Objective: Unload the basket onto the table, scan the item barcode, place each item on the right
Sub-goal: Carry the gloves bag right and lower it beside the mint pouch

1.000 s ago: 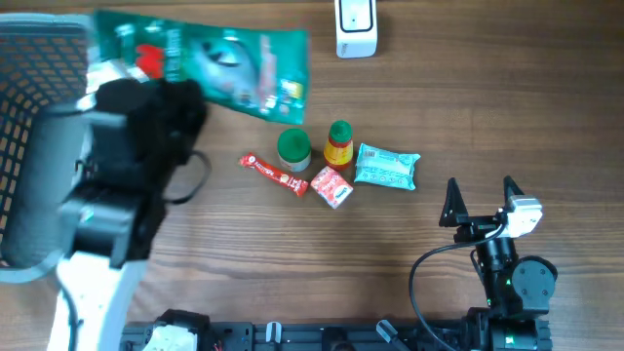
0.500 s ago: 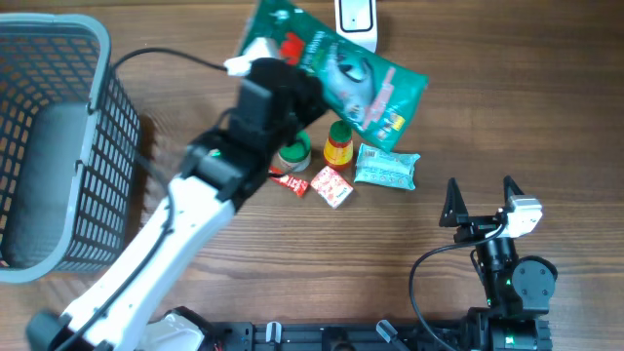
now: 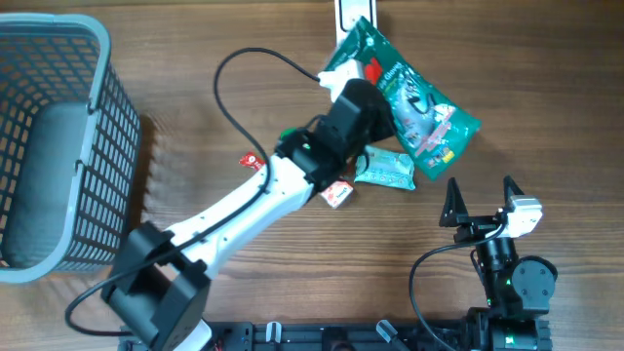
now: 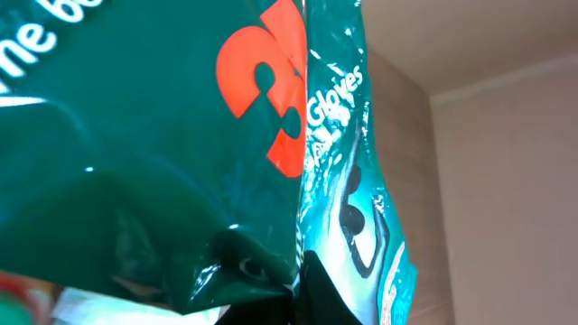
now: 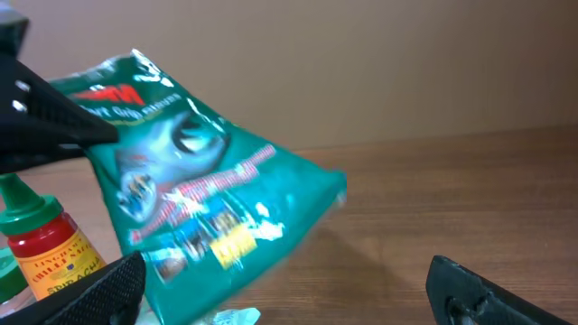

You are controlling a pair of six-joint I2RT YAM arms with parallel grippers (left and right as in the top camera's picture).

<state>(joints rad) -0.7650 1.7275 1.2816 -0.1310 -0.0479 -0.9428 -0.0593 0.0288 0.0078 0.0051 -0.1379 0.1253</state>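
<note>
Wooden table [image 3: 546, 88] under everything. Grey mesh basket [image 3: 58, 146] upright at the far left edge. White left arm [image 3: 244, 210] stretched diagonally from the near edge toward the far middle, with a black cable [image 3: 229, 88] looping above it.

Green bag [image 3: 424, 102] lifted clear of the table, pinched midway along its long edge by the left gripper [image 3: 343, 86], jaws clamped tight on the plastic. Hangs tilted, lower end toward the right, above the cluster of small goods. Same bag [image 4: 135, 135] fills nearly the whole left wrist view, glossy and creased, with red print and white lettering. From the right wrist, bag [image 5: 190, 199] seen slanting down to the right, yellow patch near its lower edge.

Right gripper [image 3: 481, 203] low at the near right, jaws spread wide, holding nothing, pointing toward the bag's lower end.

White scanner [image 3: 346, 10] at the far edge, partly covered by the bag's top corner.

Pale green packet [image 3: 385, 168] flat beneath the bag. Bottle [image 5: 41, 244] with green cap and yellow label upright beside it. Red packet [image 3: 336, 195] just beside the arm. Red wrapper [image 3: 252, 161] peeking out on the arm's other side.
</note>
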